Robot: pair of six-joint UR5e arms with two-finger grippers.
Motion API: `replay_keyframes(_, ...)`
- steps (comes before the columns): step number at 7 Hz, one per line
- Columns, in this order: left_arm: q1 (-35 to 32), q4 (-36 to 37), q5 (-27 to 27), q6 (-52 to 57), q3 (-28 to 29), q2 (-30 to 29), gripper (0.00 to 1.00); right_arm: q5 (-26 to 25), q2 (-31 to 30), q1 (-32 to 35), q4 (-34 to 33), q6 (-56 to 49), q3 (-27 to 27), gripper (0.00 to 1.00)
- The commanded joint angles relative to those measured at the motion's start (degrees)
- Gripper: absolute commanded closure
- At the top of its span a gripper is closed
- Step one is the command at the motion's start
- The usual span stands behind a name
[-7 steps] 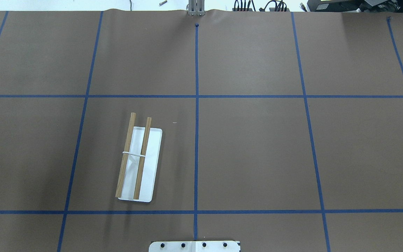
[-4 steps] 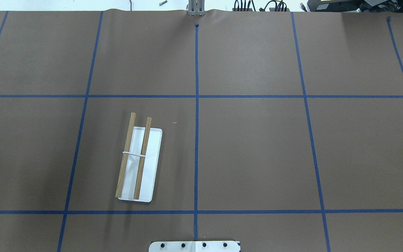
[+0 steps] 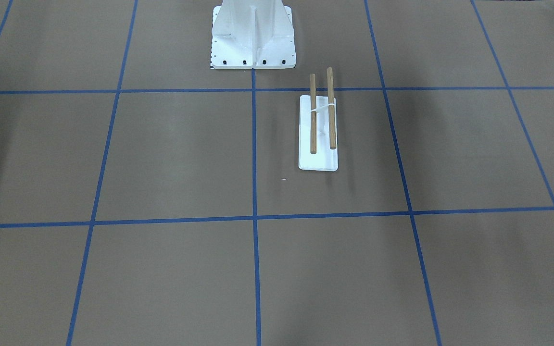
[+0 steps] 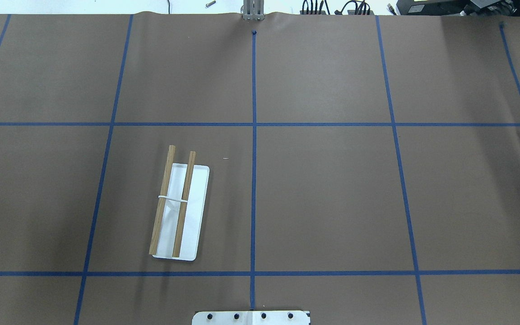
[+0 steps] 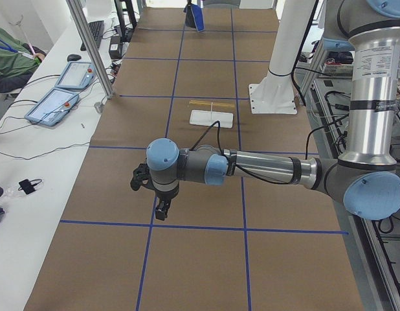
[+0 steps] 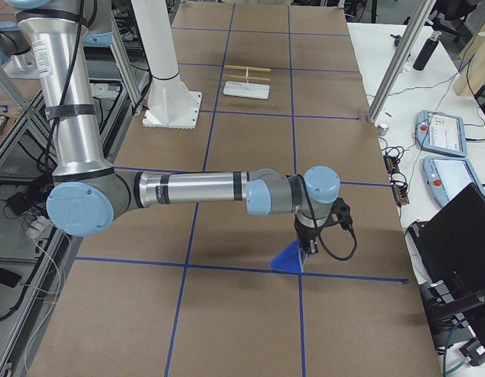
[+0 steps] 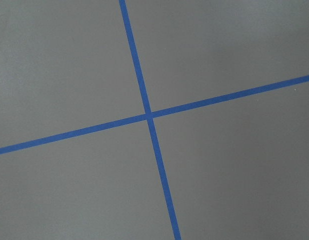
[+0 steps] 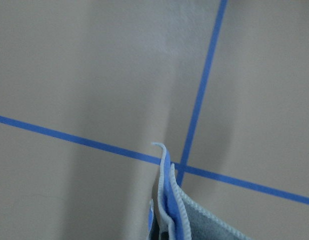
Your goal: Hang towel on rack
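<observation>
You had the towel (image 6: 291, 261) pinched in the closed right gripper (image 6: 308, 247), lower centre. The rack (image 6: 247, 80), upper centre, stood bare, so hanging remained. The left gripper (image 5: 162, 211) opening was unreadable.

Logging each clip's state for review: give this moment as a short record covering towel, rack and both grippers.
towel: towel hangs from the right gripper over the table's right end
rack: rack bare, two wooden rods above a white base, on the robot's left half
left gripper: left gripper above the table, nothing seen in it; open or shut unclear
status: towel not yet on rack
</observation>
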Motion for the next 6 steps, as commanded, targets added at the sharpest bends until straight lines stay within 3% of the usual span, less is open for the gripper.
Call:
replay_keyframes(1,1.0,-5.3,0.1,-0.1,0.4,-2.4,0.02,7.6,7.7,-2.2,-0.8,1.7,2.3,1.00)
replay_keyframes(3,3.1,-9.7,0.0,-4.7,1.5,-4.2,0.02,7.0,12.1,-8.2,-0.7,9.4,3.9,1.00)
replay_keyframes(4,4.1,-16.0,0.2,-4.9,3.7,-4.1,0.02,6.1,14.6,-11.5,-0.6,17.0,4.9,1.00)
replay_keyframes(6,4.2,-20.4,0.0,-9.5,5.2,-4.4,0.01,-1.8,20.0,-20.6,-0.5,33.1,9.3,1.00)
